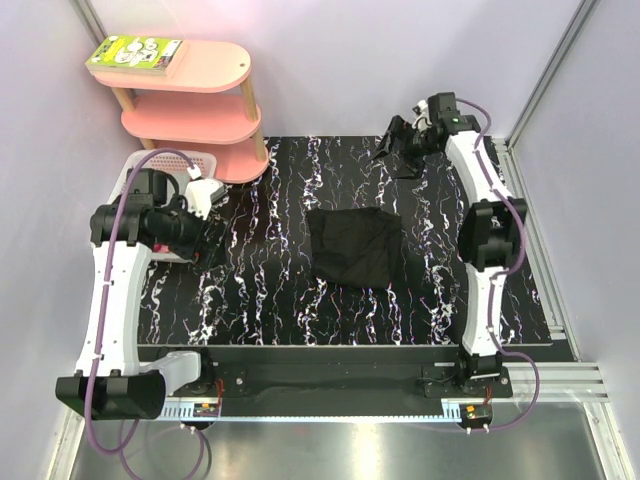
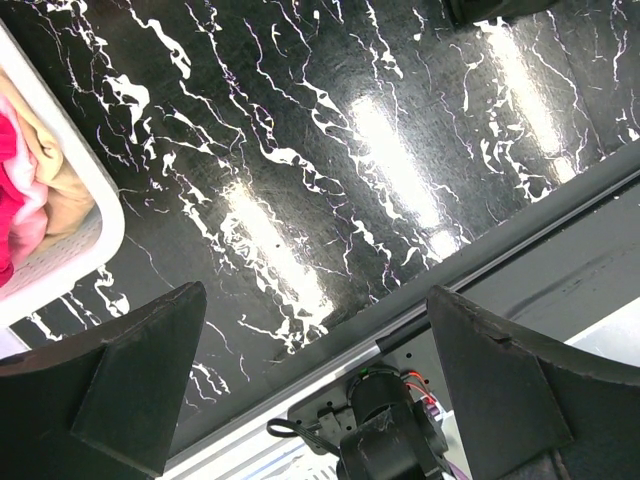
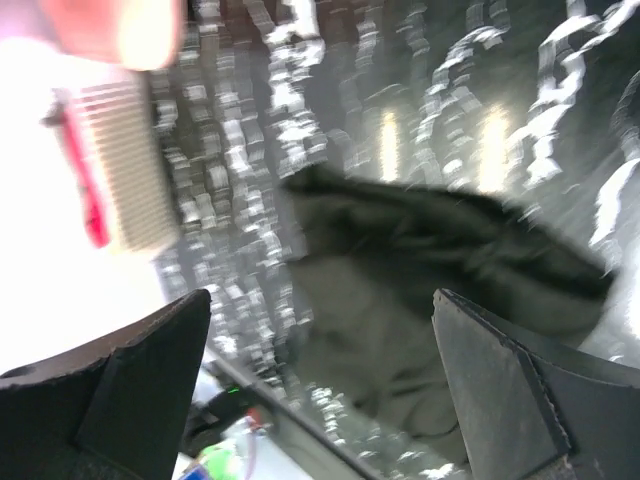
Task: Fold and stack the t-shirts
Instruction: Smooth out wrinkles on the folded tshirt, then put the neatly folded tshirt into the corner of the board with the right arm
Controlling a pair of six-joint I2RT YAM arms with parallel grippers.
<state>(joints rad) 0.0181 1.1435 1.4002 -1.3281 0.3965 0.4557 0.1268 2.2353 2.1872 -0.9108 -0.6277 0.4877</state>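
A black t-shirt (image 1: 352,247) lies folded into a rough square in the middle of the table. It shows blurred in the right wrist view (image 3: 430,270), below the open fingers. My right gripper (image 1: 388,152) is open and empty, raised over the far edge of the table, well behind the shirt. My left gripper (image 1: 208,243) is open and empty over the table's left side, next to the white basket (image 1: 135,172). A pink t-shirt (image 2: 14,205) and beige cloth (image 2: 62,190) lie inside the basket (image 2: 100,240). No grey shirt shows.
A pink three-tier shelf (image 1: 205,110) stands at the back left with a green book (image 1: 135,52) on top. The table has a black marbled top (image 1: 270,290). The left arm's base (image 2: 390,430) sits at the near edge. Walls close in on both sides.
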